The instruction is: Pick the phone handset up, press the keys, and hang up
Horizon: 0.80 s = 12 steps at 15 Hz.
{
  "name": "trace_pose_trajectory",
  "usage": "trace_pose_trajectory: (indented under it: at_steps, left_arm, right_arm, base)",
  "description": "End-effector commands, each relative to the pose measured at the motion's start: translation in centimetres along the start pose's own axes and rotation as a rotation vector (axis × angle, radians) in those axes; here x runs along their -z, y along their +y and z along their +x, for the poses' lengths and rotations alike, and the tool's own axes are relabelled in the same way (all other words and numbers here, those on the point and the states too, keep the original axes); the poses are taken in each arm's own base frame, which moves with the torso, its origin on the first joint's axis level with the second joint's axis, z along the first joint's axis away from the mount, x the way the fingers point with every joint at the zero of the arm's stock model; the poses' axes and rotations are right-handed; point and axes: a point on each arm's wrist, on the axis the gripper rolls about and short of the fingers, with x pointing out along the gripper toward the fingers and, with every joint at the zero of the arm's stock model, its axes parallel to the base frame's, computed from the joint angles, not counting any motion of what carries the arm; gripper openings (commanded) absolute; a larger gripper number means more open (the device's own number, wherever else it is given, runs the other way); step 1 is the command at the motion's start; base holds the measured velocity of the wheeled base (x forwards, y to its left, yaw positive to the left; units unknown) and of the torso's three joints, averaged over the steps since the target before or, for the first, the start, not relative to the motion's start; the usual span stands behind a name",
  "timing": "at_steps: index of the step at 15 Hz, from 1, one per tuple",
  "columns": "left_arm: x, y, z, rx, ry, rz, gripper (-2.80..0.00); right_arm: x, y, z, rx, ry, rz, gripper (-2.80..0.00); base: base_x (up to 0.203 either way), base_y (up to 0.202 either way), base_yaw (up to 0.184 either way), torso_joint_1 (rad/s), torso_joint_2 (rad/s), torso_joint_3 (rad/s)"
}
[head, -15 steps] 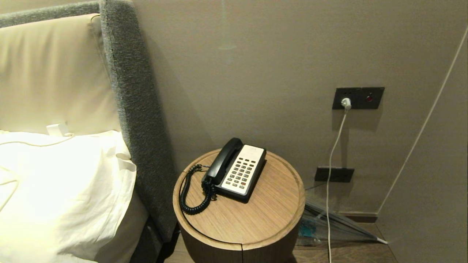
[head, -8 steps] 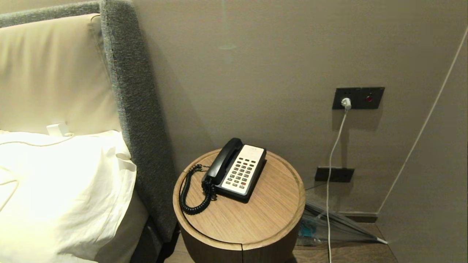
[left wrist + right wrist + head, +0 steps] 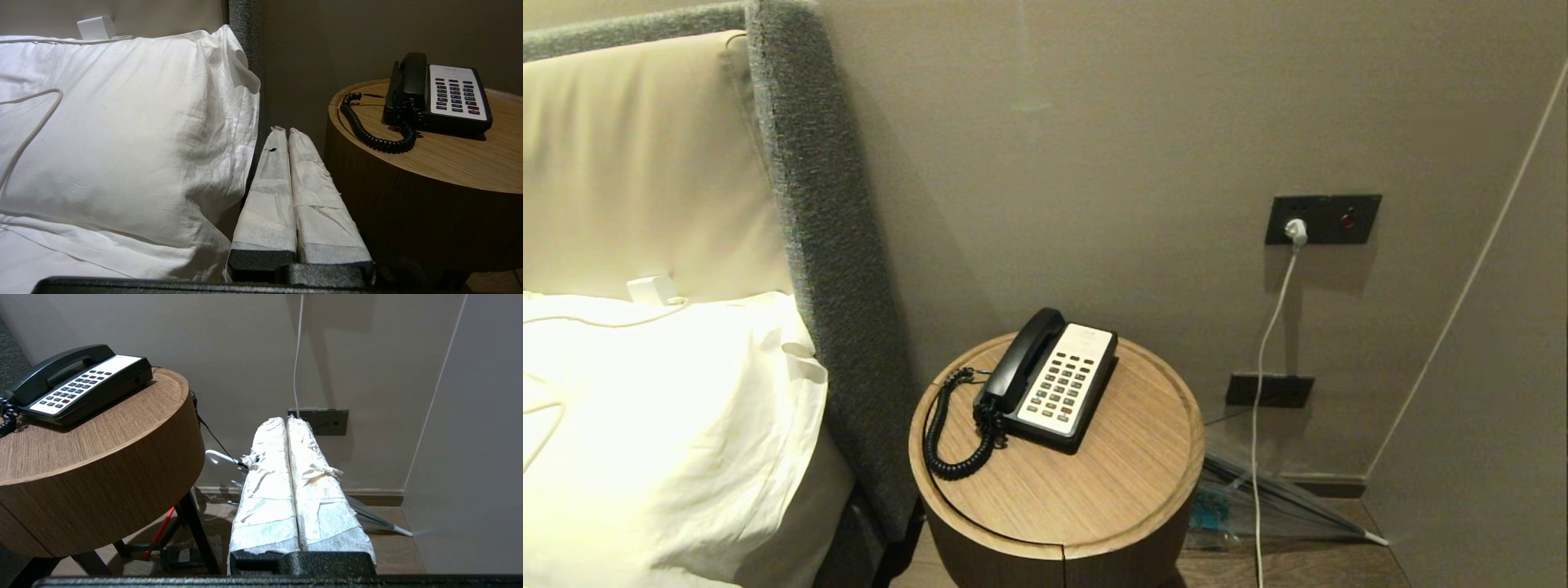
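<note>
Black plastic handset (image 3: 1021, 356) sits cradled on the phone's left side, keys (image 3: 1062, 387) beside it, atop the round wooden table (image 3: 1094, 490). Left gripper (image 3: 283, 130) and right gripper (image 3: 285, 419) hang low, both clenched, empty. Handset looks light, rigid, slick: grab its slim middle.

Round bedside table (image 3: 1094, 490): matt brown wood, fine straight grain. On the table, curved black handset (image 3: 1023, 358): smooth, faintly glossy plastic; small dark grey keys (image 3: 1062, 385) in smooth cream faceplate. Left of the table, white pillow (image 3: 662, 425): creased cloth; grey headboard edge (image 3: 825, 245): coarse woven fabric.
</note>
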Motion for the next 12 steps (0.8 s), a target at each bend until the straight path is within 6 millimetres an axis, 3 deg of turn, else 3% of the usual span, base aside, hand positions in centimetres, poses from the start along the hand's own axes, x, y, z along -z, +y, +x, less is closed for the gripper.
trace_pose_trajectory:
  at_steps: [1,6,12]
  left_arm:
    - [1.12,-0.03,0.21,-0.001,0.038,-0.009,-2.80]
    - [1.09,-0.03,0.21,-0.001,0.035,-0.019,-2.80]
    - [1.09,-0.03,0.21,-0.001,0.035,-0.028,-2.80]
  right_arm:
    - [0.60,-0.02,0.15,0.001,0.023,0.000,-2.80]
    - [0.61,-0.02,0.15,0.001,0.023,0.000,-2.80]
    - [0.59,-0.02,0.15,0.001,0.022,0.000,-2.80]
  base:
    - [0.000,0.000,0.000,0.000,0.00,0.000]
    - [0.000,0.000,0.000,0.001,0.00,0.026]
    - [0.000,0.000,0.000,0.002,0.00,0.184]
